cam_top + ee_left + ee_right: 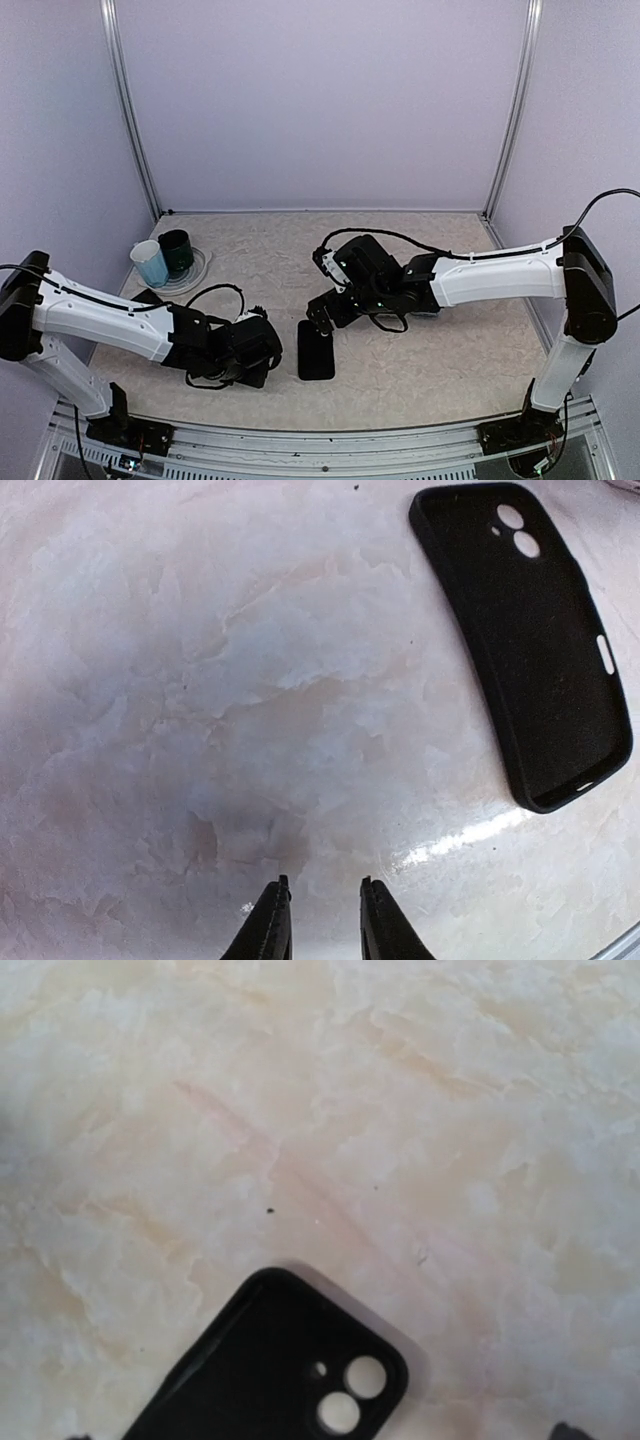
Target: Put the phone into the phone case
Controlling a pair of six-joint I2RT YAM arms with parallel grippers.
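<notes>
A black phone case (316,350) lies flat on the marbled table, open side up, with its camera cutouts showing. It also shows in the left wrist view (530,650) and in the right wrist view (275,1370). The phone shows only partly, behind my left arm. My left gripper (272,350) sits low just left of the case; its fingers (270,925) stand a narrow gap apart with nothing between them. My right gripper (322,318) hovers over the case's far end with its camera cutouts. Only its fingertips (565,1430) show at the frame's bottom corners, wide apart and empty.
A light blue cup (150,263) and a dark green cup (177,252) stand on a clear plate (198,270) at the back left. Black cables loop beside both wrists. Lilac walls close off the back and sides.
</notes>
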